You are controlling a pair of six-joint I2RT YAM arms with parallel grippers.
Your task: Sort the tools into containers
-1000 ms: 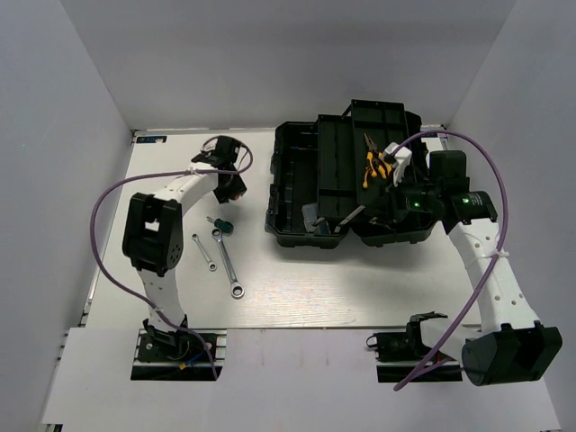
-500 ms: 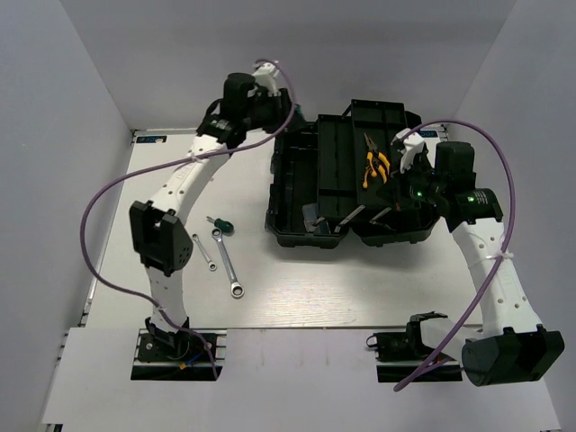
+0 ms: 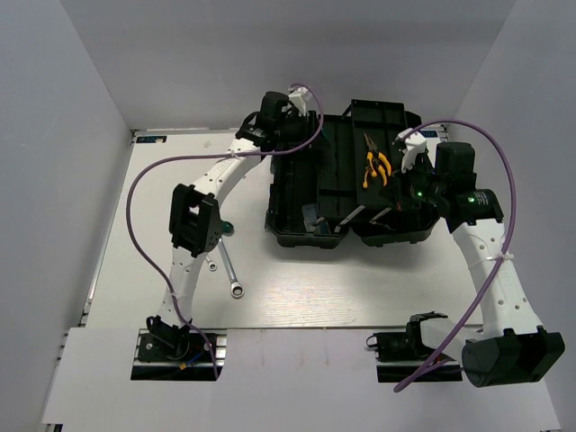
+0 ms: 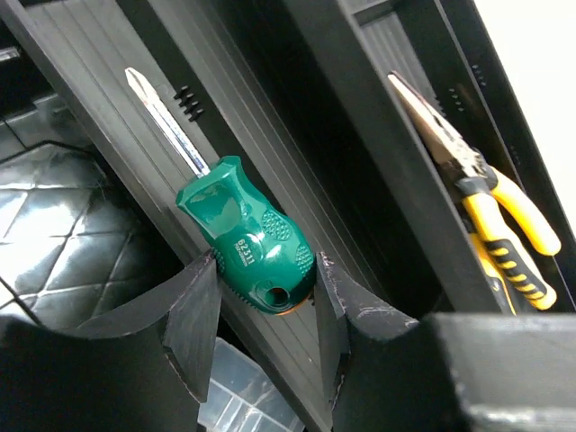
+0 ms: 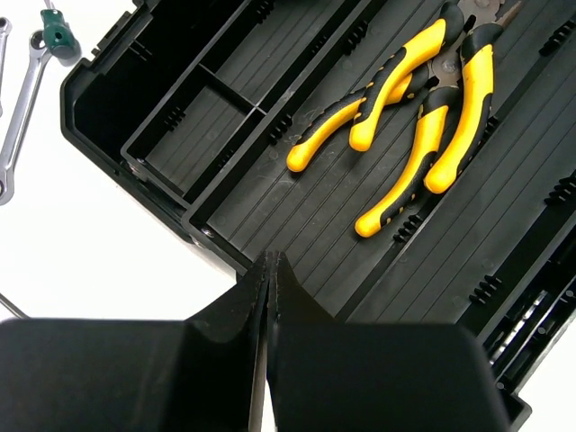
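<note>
My left gripper (image 3: pixel 290 126) reaches over the back of the open black toolbox (image 3: pixel 286 193). In the left wrist view its fingers (image 4: pixel 198 306) clasp the handle of a green screwdriver (image 4: pixel 247 238), whose shaft points away along a ribbed tray compartment (image 4: pixel 90 63). Two yellow pliers (image 3: pixel 373 166) lie in the right tray and show in the right wrist view (image 5: pixel 405 90). My right gripper (image 5: pixel 270 261) is shut and empty above that tray's near edge (image 3: pixel 389 207). The second green screwdriver (image 3: pixel 226 227), the longer wrench (image 3: pixel 230 270) and the short wrench (image 3: pixel 210 263) lie on the table, partly behind the left arm.
The toolbox stands open at the table's back centre, its two halves side by side. The left arm (image 3: pixel 193 216) stretches diagonally over the loose tools. White walls close the table at the left, right and back. A clear-lidded pocket (image 4: pixel 234 396) shows under the left fingers.
The left arm has swung from the table's left side up and right to over the toolbox, carrying the green screwdriver. The right gripper has barely moved.
</note>
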